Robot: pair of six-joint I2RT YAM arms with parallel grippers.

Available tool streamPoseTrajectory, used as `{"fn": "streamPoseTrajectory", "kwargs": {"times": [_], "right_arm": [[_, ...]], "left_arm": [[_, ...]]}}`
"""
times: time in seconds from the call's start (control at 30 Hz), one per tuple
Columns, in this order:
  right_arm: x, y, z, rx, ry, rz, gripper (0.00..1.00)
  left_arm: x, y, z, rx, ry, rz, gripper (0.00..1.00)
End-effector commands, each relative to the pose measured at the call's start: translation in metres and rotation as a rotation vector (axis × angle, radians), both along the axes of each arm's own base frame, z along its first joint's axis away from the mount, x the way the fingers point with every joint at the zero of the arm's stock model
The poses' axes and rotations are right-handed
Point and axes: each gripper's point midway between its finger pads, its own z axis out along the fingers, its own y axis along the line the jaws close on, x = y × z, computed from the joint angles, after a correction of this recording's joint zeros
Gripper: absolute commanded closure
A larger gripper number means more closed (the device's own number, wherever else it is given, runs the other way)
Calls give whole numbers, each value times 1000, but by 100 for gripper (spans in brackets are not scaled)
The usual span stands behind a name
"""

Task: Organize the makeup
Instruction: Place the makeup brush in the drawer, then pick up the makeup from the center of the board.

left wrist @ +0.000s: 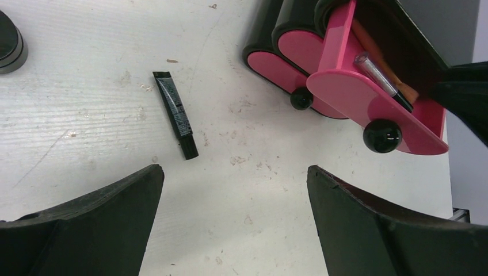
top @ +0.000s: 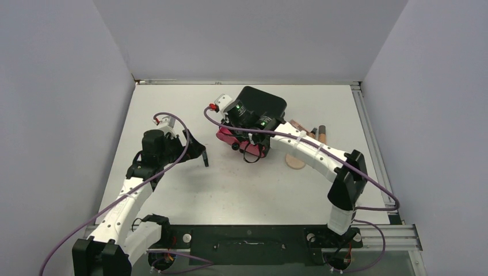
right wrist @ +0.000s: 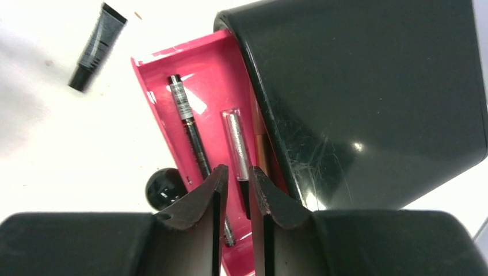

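Okay, the makeup is split between the drawer and the tabletop. Inside the open pink drawer (right wrist: pixel 204 75) a thin black pencil (right wrist: pixel 193 135) lies lengthwise, with a silver-capped stick (right wrist: pixel 237 144) beside it. An orange-handled brush (right wrist: pixel 262 146) is tucked against the cabinet side, mostly hidden. A small black tube (left wrist: pixel 175 115) lies flat on the tabletop (left wrist: pixel 86 144) near the drawers, not touching them. A black round jar (left wrist: pixel 8 43) is well apart from it, cut off by the edge of the left wrist view. Right of the cabinet, the top view shows a round peach disc (top: pixel 295 162) and tan dark-capped tubes (top: pixel 322 133), partly behind the right arm (top: pixel 322 155).

The right pincer (right wrist: pixel 236 172) hangs over the open drawer, fingers almost together with a thin gap. The stick's dark end lines up with that gap, and I cannot tell whether it is grasped or free. The left pincer (left wrist: pixel 235 168) is released, fingers spread wide over bare tabletop near the black tube.

The black cabinet (top: pixel 262 103) stands mid-tabletop toward the far side. Another pink drawer front (left wrist: pixel 276 66) sits beside the open one.
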Motion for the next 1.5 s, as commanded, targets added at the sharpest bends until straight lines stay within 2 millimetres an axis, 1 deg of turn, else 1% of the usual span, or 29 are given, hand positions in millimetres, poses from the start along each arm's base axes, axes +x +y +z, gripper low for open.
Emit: {"fn": "streamPoseTrajectory", "kwargs": {"times": [0.0, 0.1, 0.13, 0.2, 0.33, 0.4, 0.5, 0.6, 0.67, 0.77, 0.9, 0.97, 1.1, 1.2, 1.27, 1.3, 1.37, 1.47], "right_arm": [[-18, 3, 75, 245, -89, 7, 80], [-25, -6, 86, 319, -121, -6, 75], [-28, -10, 85, 331, -121, -18, 73], [-30, -17, 91, 365, -139, -42, 64], [-34, -25, 104, 433, -160, -81, 50], [-38, -26, 108, 464, -153, -88, 47], [-42, -25, 108, 507, -132, -99, 45], [-44, -24, 108, 536, -118, -108, 41], [-43, -25, 108, 541, -119, -127, 39], [-38, -27, 109, 554, -126, -173, 36], [-34, -25, 109, 582, -122, -206, 36], [-33, -24, 108, 590, -114, -214, 36], [-32, -24, 105, 592, -106, -226, 35], [-31, -26, 105, 591, -106, -228, 35], [-31, -27, 105, 590, -106, -230, 35], [-30, -28, 104, 590, -107, -233, 34], [-29, -29, 104, 589, -105, -234, 34], [-29, -29, 102, 588, -100, -232, 34]], "left_arm": [[10, 9, 16, 34, -27, 43, 7], [10, 13, 14, 49, -22, 63, 7], [11, 13, 14, 49, -23, 64, 7], [11, 13, 12, 49, -18, 67, 7], [12, 12, 7, 40, -4, 67, 8], [13, 11, 5, 35, 6, 67, 8], [13, 11, 0, 40, 26, 69, 8], [12, 28, -18, 110, 107, 148, 9], [13, 29, -25, 127, 148, 148, 10], [12, 27, -42, 141, 230, 133, 13], [9, 26, -63, 166, 352, 114, 18], [9, 23, -71, 167, 382, 98, 21], [10, 22, -89, 170, 431, 116, 22], [7, 13, -103, 172, 471, 93, 24], [6, 8, -109, 220, 484, 86, 25], [2, 9, -116, 251, 506, 91, 25], [7, 9, -117, 284, 507, 111, 25], [12, 8, -121, 280, 514, 135, 26]]}}
